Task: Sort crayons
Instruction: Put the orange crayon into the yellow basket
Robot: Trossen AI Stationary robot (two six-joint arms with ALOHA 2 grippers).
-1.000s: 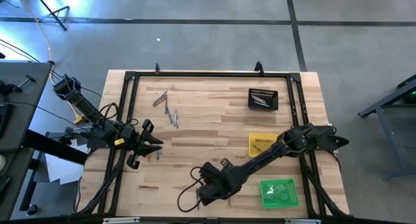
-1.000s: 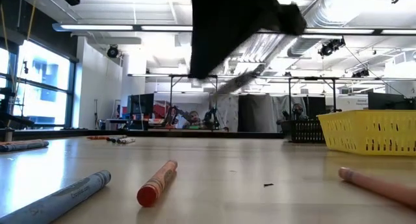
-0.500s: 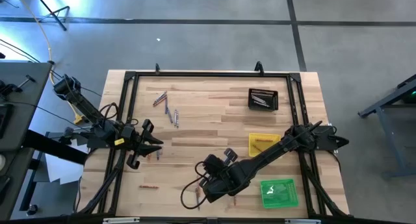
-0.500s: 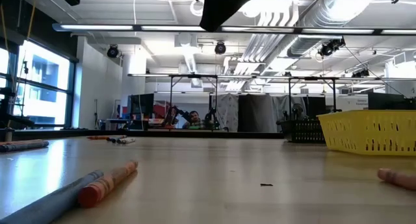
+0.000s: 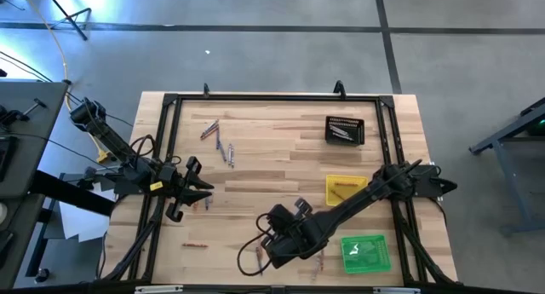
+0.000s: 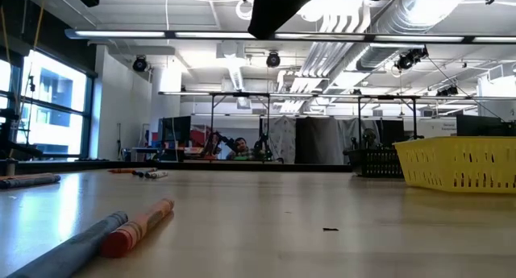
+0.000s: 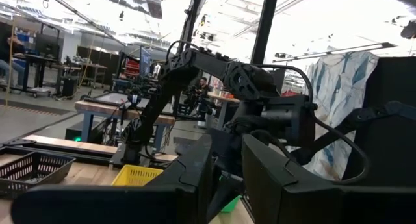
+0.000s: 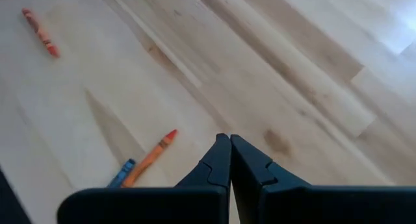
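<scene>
A: Start big. What is on the table (image 5: 281, 170)?

B: Two dark arms. The right arm reaches across the near edge, its gripper (image 8: 229, 156) low over the boards; the left gripper (image 5: 197, 189) waits at the left side. Three trays stand on the right: a black tray (image 5: 344, 130) farthest back, a yellow tray (image 5: 343, 188) in the middle, a green tray (image 5: 366, 252) nearest.

A: And the crayons?

B: Scattered. A cluster (image 5: 219, 141) lies at the far left, a lone orange-red one (image 5: 195, 244) at the near left. Just ahead of the right gripper, an orange crayon (image 8: 151, 158) lies touching a blue-grey crayon (image 8: 121, 173).

A: The fingers?

B: The right pair is pressed together with nothing between them. The left pair stands slightly parted, and I see nothing in it.

A: So which step is this?

B: I judge it is between picks: the right arm is lining up on that near pair. Next it has to part its fingers, come down over one crayon only, close across its width, then carry it to a tray.
</scene>
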